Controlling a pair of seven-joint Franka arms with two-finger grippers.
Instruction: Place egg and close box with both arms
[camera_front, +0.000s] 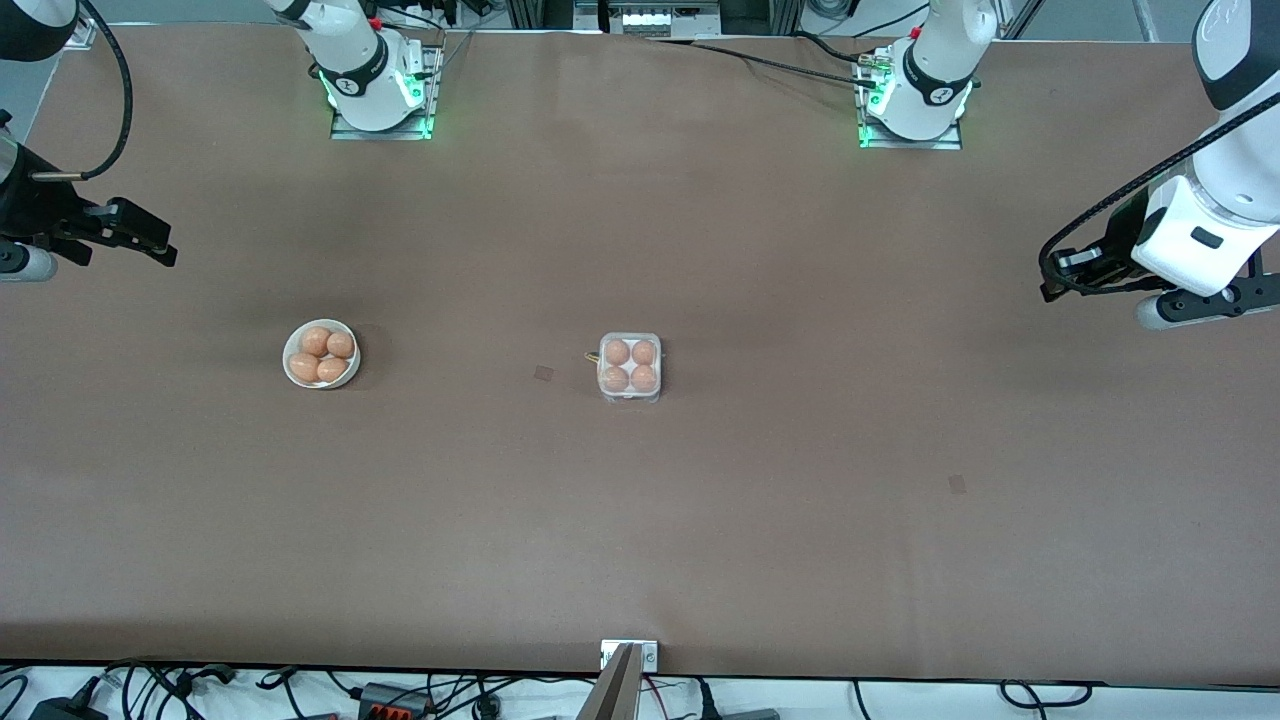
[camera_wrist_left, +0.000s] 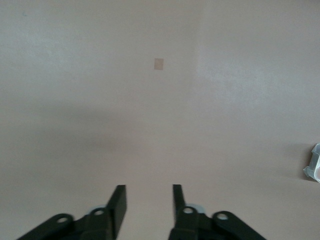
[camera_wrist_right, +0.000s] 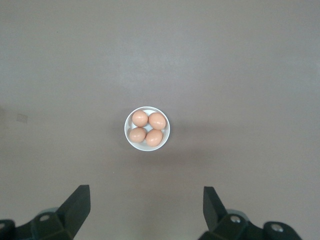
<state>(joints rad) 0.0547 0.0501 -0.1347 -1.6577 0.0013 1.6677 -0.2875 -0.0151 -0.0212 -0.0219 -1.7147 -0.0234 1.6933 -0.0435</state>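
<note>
The box (camera_front: 630, 395) sits mid-table with several orange-brown eggs (camera_front: 618, 352) filling its cells; its clear lid looks down over them. Only a corner of the box (camera_wrist_left: 314, 162) shows in the left wrist view. My left gripper (camera_front: 1065, 278) hangs high over the left arm's end of the table, open (camera_wrist_left: 149, 187) and empty above bare tabletop. My right gripper (camera_front: 150, 242) hovers over the right arm's end, open (camera_wrist_right: 146, 189) wide with nothing in it. The white bowl (camera_wrist_right: 127, 131) lies below it, a little toward the box.
The white bowl (camera_front: 290, 372) holds several more eggs (camera_wrist_right: 156, 120) and stands toward the right arm's end, level with the box. Small tape marks (camera_front: 543, 373) (camera_front: 957, 484) lie flat on the brown table. A metal bracket (camera_front: 628, 655) sits at the table's near edge.
</note>
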